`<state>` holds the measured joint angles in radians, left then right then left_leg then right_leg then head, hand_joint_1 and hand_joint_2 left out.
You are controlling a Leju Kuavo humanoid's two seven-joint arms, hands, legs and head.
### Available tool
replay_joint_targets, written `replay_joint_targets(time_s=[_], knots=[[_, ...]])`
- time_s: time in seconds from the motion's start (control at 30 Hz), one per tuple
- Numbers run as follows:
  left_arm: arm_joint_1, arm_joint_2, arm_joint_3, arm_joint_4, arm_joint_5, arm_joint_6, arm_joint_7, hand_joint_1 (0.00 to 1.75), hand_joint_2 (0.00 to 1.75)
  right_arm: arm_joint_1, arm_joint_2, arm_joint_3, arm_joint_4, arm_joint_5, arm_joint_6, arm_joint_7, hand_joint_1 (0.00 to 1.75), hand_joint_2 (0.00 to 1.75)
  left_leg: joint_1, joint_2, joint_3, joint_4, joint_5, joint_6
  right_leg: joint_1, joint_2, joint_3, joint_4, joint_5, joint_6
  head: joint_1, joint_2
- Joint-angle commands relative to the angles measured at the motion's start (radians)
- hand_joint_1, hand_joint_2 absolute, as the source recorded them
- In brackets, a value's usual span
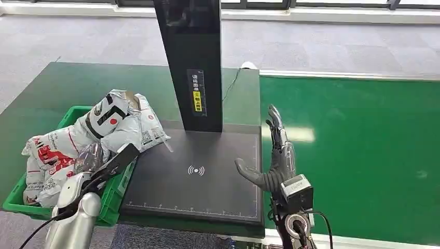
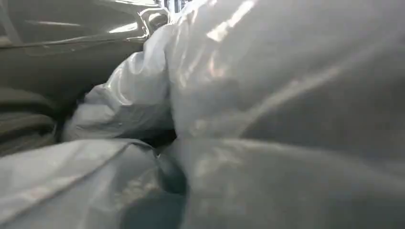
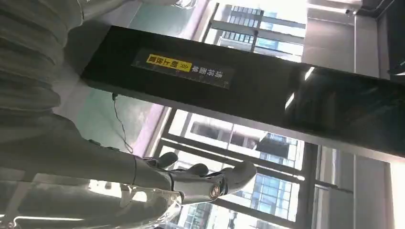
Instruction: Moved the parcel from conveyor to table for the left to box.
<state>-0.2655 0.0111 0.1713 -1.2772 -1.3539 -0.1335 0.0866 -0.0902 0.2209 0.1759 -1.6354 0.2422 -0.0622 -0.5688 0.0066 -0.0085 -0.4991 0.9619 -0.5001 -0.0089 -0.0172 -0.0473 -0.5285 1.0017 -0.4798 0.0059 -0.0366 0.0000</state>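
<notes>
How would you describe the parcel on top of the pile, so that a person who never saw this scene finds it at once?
Start from the tall black post on the dark scanner plate. To its left, a green crate is heaped with white parcels. The topmost parcel lies toward the back of the heap; unlike its red-printed neighbours, it has bold black bands and a single red dot.

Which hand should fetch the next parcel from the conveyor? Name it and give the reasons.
Right. The right hand is open and empty at the green conveyor's edge; the left hand is down among parcels in the green bin.
</notes>
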Motion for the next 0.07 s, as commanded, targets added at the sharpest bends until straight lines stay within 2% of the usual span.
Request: replay_joint_targets(time_s=[0.03,0.07], knots=[[0.139,-0.003,-0.013,0.244,-0.001,-0.035,0.009,1.75,1.75,0.032,-0.036,-0.011,0.086,0.001,-0.004,0.000,0.00,1.75,-0.001,0.004,-0.015,0.007,0.003,0.000,-0.001,0.006,-0.018,0.009,0.004,-0.001,0.000,0.000],[0.141,-0.005,-0.009,0.236,-0.001,-0.023,0.019,1.75,1.75,0.038,-0.035,-0.011,0.082,0.004,-0.004,-0.001,0.00,1.75,-0.001,0.007,-0.027,0.010,0.006,0.000,0.000,0.010,-0.031,0.012,0.007,-0.001,0.000,0.000]])
